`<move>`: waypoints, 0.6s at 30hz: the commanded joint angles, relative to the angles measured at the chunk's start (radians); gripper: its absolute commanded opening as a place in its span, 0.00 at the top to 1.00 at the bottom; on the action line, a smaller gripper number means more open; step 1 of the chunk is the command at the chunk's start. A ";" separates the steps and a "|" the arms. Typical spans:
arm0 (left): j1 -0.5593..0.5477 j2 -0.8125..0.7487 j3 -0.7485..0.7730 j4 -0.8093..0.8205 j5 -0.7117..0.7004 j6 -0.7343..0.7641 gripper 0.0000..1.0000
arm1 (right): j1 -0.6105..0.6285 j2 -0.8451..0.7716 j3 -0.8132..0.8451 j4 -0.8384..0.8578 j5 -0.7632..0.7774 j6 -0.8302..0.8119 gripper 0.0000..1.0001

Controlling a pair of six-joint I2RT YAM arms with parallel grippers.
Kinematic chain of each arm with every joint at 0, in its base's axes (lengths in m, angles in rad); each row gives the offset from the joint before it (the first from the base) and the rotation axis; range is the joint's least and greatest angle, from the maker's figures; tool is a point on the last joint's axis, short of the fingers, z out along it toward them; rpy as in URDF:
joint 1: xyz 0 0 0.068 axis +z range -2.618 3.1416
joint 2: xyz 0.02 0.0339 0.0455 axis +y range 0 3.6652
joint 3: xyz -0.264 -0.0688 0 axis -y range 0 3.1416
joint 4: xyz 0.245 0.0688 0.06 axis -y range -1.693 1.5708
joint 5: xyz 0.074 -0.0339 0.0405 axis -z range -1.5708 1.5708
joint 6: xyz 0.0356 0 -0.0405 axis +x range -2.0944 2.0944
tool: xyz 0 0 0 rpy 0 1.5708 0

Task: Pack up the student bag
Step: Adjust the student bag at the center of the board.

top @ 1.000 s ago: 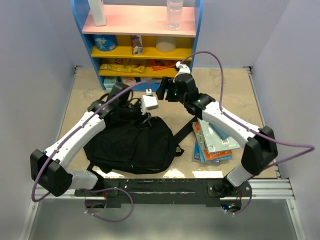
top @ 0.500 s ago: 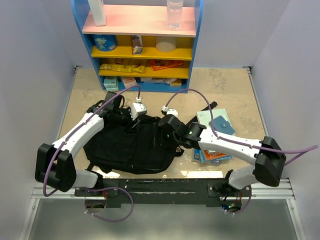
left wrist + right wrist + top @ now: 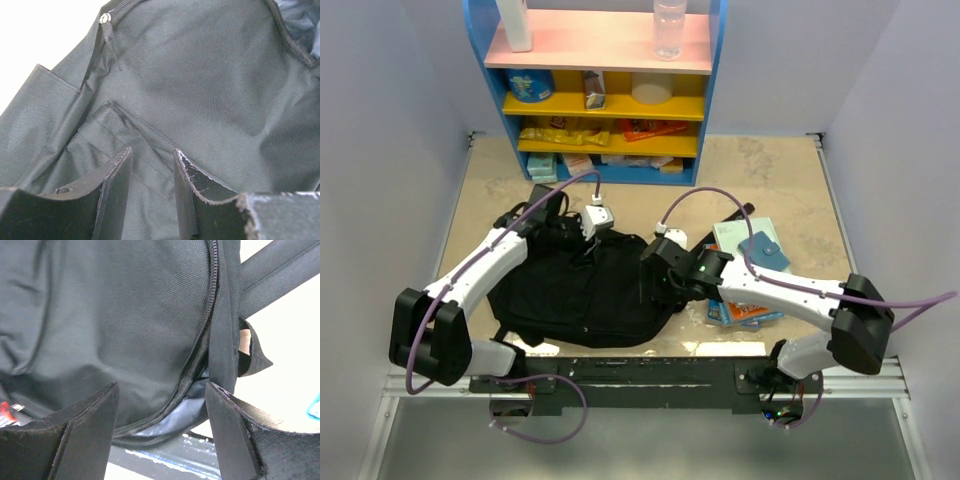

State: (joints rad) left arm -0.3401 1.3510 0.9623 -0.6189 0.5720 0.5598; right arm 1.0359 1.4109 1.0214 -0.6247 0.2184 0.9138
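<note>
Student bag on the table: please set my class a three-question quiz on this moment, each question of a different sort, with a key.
1. True or false: the student bag stands upright on a shelf.
2. What lies on the table beside the bag, on the right arm's side? A) a stack of books B) a laptop C) a mug
3. In the right wrist view, is the right gripper open or shut, and what runs between its fingers?
Key: 1 false, it lies on the table. 2 A. 3 open, with the bag's zipper running between them.
</note>
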 commanded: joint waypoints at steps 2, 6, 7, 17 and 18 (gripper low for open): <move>0.003 -0.049 0.003 0.022 0.028 -0.009 0.57 | 0.004 0.046 -0.061 0.043 -0.002 0.022 0.27; 0.003 -0.052 0.003 0.022 0.029 -0.008 0.57 | 0.003 0.097 -0.064 0.076 0.021 0.017 0.29; 0.003 -0.052 0.003 0.021 0.029 -0.008 0.57 | 0.003 0.109 -0.057 0.077 0.032 0.017 0.30; 0.003 -0.059 0.006 0.013 0.035 -0.009 0.57 | 0.004 0.165 -0.095 0.258 0.025 0.040 0.53; 0.003 -0.061 0.006 0.010 0.042 -0.009 0.57 | 0.004 0.136 -0.113 0.285 0.021 0.039 0.55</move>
State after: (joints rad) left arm -0.3401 1.3216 0.9627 -0.6189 0.5728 0.5598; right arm 1.0355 1.5860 0.9474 -0.4541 0.2226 0.9268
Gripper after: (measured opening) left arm 0.430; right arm 0.483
